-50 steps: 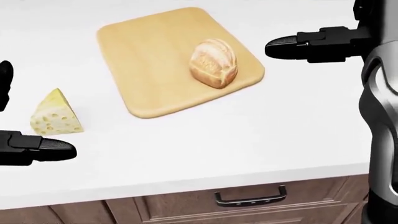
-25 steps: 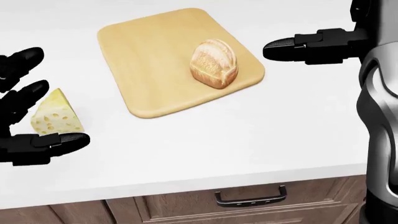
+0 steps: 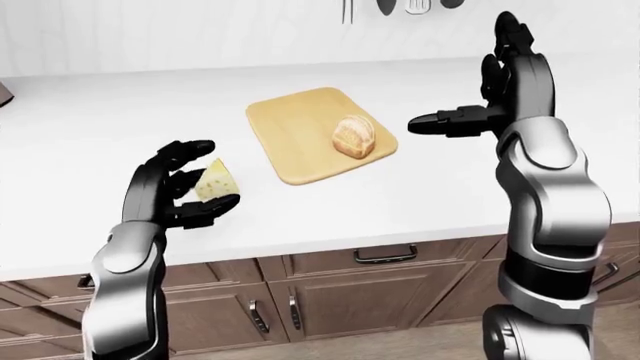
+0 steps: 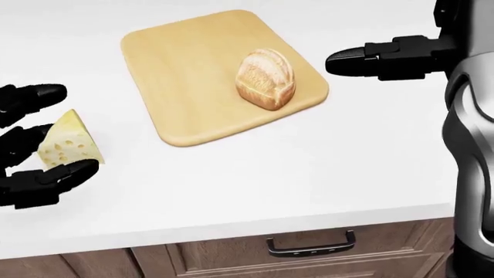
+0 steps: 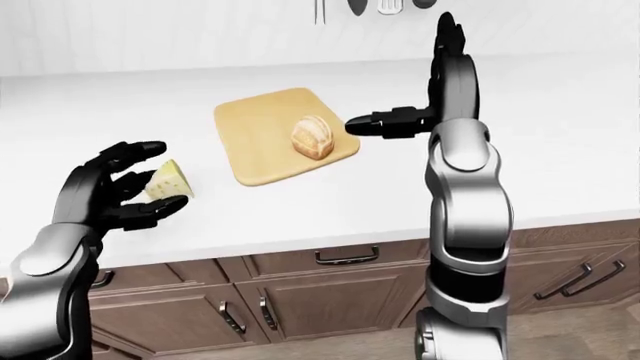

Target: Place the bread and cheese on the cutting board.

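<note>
the white surface carried the cutting board, with the bread lying on the board's right part in the head view. the right hand hung raised and apart to the right of the board, fingers together and empty. the left hand had its fingers spread about the cheese, which sat on the surface left of the board, not clearly gripped.

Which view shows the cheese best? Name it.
The head view: the cheese is large, its holes plain, between the left hand's fingers. Both eye views show it small and partly hidden by those fingers.
</note>
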Available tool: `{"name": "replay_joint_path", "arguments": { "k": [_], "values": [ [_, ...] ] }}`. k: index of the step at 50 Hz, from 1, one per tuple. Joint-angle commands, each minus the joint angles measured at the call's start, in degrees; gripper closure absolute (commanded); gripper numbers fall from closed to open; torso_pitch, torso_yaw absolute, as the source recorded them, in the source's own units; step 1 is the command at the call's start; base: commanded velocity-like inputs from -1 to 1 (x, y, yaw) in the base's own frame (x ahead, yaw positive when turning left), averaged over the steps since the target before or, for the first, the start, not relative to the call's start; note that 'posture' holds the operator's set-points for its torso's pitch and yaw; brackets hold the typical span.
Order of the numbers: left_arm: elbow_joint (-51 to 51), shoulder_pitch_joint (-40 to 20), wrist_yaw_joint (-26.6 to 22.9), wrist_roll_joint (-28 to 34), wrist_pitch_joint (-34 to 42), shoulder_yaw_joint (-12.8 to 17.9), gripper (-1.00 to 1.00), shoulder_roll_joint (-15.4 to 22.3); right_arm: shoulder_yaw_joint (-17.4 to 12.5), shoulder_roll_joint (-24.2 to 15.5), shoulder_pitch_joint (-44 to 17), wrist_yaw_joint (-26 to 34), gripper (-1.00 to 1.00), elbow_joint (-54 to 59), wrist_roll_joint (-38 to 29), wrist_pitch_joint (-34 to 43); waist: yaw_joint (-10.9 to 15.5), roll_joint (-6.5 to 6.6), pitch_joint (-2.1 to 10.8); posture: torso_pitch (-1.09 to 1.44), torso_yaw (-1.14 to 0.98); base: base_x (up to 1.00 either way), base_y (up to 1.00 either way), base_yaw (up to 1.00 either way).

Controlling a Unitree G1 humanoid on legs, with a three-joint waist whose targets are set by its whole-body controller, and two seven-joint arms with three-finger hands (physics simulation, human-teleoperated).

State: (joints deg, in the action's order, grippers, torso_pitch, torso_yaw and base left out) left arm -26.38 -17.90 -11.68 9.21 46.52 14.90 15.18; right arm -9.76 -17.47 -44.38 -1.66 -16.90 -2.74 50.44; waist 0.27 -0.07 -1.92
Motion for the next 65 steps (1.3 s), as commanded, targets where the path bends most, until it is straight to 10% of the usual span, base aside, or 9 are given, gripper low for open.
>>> {"name": "replay_joint_path", "arguments": {
  "k": [1, 10, 17, 23, 40, 57, 65],
  "values": [
    [-1.5, -1.4, 0.4, 0.3, -2.0, 0.3, 0.12, 0.6, -0.4, -0.4, -1.7, -0.2, -1.00, -1.4, 0.0, -1.8, 0.0, 0.11, 1.34, 0.00, 0.00, 0.00, 0.00, 0.00],
    [-0.3, -0.9, 0.7, 0.8, -2.6, -0.1, 0.40, 0.4, -0.4, -0.6, -1.6, -0.4, -1.00, -1.5, 0.4, -1.9, 0.0, 0.10, 1.46, 0.00, 0.00, 0.00, 0.00, 0.00],
    [-0.7, -1.0, 0.7, 1.4, -2.6, 0.1, 1.00, 0.2, -0.4, -0.6, -1.5, -0.5, -1.00, -1.6, 0.5, -1.7, 0.0, 0.17, 1.59, 0.00, 0.00, 0.00, 0.00, 0.00],
    [-3.2, -2.2, 0.3, 1.3, -0.4, 0.6, 1.00, 0.9, -0.7, -0.8, -1.6, -0.5, -1.00, -1.6, 0.6, -1.7, 0.0, 0.12, 1.52, 0.00, 0.00, 0.00, 0.00, 0.00],
    [-22.1, -19.3, -6.7, 15.7, 39.1, -9.0, 1.00, 11.4, 0.0, -0.5, -1.6, -0.6, -1.00, -0.6, 0.1, -2.5, -0.1, 0.25, 0.66, 0.00, 0.00, 0.00, 0.00, 0.00],
    [2.7, -50.4, -15.1, 14.6, 44.5, -13.9, 1.00, 23.0, 0.3, 0.2, -1.5, -0.3, -1.00, 0.9, -0.6, -3.6, 0.0, -0.39, 0.30, 0.00, 0.00, 0.00, 0.00, 0.00],
    [28.8, -63.7, -16.8, 11.5, 26.8, -8.9, 1.00, 16.1, 0.4, 0.3, -1.6, -0.2, -1.00, 0.7, -0.9, -3.5, 0.4, -0.93, 0.03, 0.00, 0.00, 0.00, 0.00, 0.00]
  ]
}}
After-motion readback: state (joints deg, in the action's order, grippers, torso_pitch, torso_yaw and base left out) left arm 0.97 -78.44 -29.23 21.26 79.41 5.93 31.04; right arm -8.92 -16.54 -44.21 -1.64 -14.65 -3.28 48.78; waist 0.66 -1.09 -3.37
